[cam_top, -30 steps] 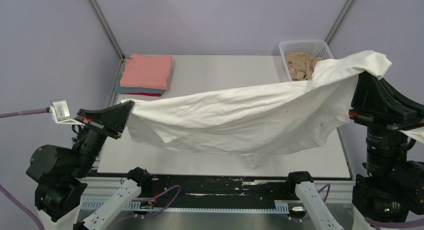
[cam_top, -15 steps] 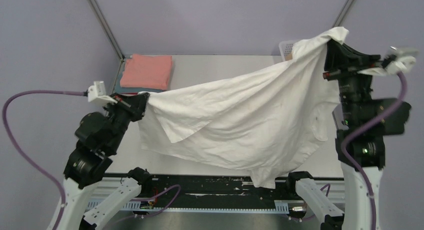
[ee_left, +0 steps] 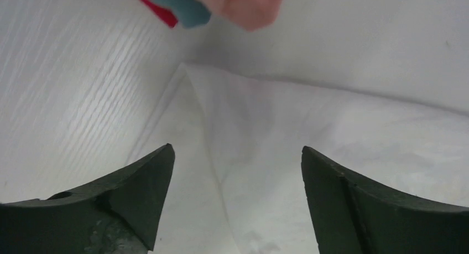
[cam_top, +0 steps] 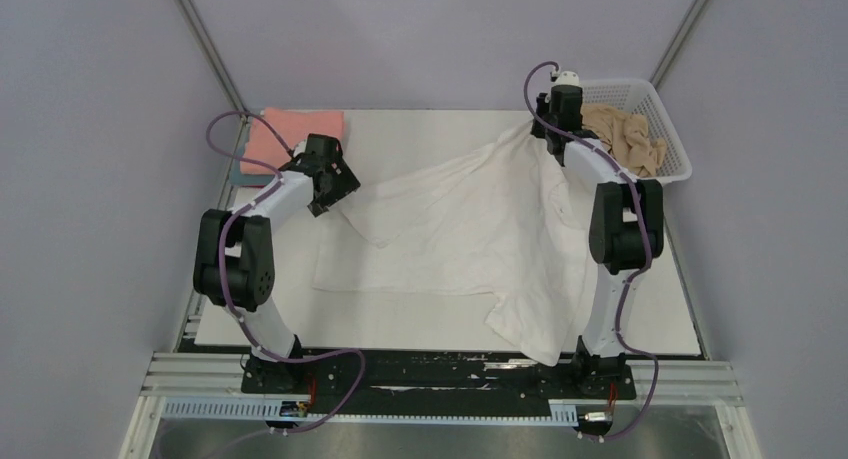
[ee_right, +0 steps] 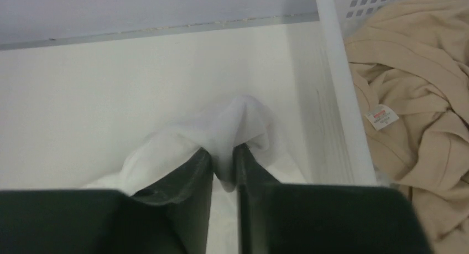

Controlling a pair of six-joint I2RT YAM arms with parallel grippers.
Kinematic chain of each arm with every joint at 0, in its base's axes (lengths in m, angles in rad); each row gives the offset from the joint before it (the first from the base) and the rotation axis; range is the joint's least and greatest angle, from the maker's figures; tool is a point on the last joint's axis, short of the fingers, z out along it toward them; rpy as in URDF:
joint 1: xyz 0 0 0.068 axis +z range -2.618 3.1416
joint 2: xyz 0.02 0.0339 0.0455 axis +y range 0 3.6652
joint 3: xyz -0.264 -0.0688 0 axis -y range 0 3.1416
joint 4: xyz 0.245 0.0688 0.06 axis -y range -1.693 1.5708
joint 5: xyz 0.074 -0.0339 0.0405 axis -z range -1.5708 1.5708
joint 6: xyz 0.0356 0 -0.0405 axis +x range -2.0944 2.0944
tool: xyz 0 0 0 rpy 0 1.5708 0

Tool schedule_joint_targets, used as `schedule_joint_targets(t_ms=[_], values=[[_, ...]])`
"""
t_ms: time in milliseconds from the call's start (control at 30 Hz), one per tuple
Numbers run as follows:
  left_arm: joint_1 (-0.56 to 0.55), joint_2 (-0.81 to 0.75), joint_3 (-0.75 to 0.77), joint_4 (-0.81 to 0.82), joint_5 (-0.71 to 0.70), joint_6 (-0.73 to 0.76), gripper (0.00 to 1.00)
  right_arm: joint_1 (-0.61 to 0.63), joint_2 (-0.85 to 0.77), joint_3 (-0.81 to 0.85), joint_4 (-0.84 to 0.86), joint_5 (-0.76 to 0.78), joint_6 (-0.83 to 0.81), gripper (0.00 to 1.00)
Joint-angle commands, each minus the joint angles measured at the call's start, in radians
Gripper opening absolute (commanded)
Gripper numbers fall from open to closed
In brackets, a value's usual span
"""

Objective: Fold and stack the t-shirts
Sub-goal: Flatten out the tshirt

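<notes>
The white t-shirt [cam_top: 470,229] lies on the surface [cam_top: 420,139], one bit at the near edge. Right jaws pinch its corner; left jaws are wide. One-sided pulling could bunch it up

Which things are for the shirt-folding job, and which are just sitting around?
For the job:
white t-shirt, being laid out
tan t-shirt, crumpled, waiting
folded stack, pink over teal and red

Just sitting around:
white basket, holding the tan one
table

The white table [cam_top: 420,324] carries a spread white t-shirt [cam_top: 470,229], a folded stack [cam_top: 290,139] and a mesh basket [cam_top: 610,82].
</notes>
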Motion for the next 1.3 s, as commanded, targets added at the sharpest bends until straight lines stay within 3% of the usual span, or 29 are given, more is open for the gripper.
schedule_joint_targets(t_ms=[0,33,100,133,267,600,767,900,1000,1133,1267], values=[[0.04,0.1,0.201,0.051,0.095,0.029,0.97,0.04,0.158,0.284,-0.011,0.09,-0.097,0.4],[0.042,0.102,0.214,0.046,0.097,0.035,0.99,0.049,0.18,0.33,-0.025,0.102,-0.114,0.63],[0.042,0.087,0.233,0.039,0.103,0.048,1.0,0.064,0.192,0.37,-0.059,0.129,-0.123,0.97],[0.041,0.061,0.228,0.036,0.107,0.051,1.0,0.072,0.18,0.373,-0.08,0.138,-0.121,1.0],[0.041,-0.065,0.126,0.001,0.11,0.029,1.0,0.103,0.021,0.237,-0.14,0.133,-0.026,1.0],[0.016,-0.487,-0.385,-0.14,0.078,-0.096,1.0,0.085,-0.675,-0.544,-0.147,0.067,0.461,1.0],[0.016,-0.64,-0.599,-0.161,0.07,-0.154,1.0,0.078,-0.914,-0.777,-0.165,0.033,0.45,1.0],[0.015,-0.68,-0.662,-0.1,0.084,-0.172,0.98,0.079,-1.034,-0.865,-0.24,0.043,0.461,1.0],[0.016,-0.649,-0.68,-0.024,0.1,-0.165,0.93,0.079,-1.069,-0.886,-0.318,0.04,0.471,1.0],[0.016,-0.566,-0.677,0.037,0.119,-0.167,0.78,0.088,-1.06,-0.865,-0.427,0.031,0.48,1.0],[0.015,-0.509,-0.688,0.07,0.139,-0.167,0.48,0.125,-1.031,-0.839,-0.54,0.064,0.498,1.0]])
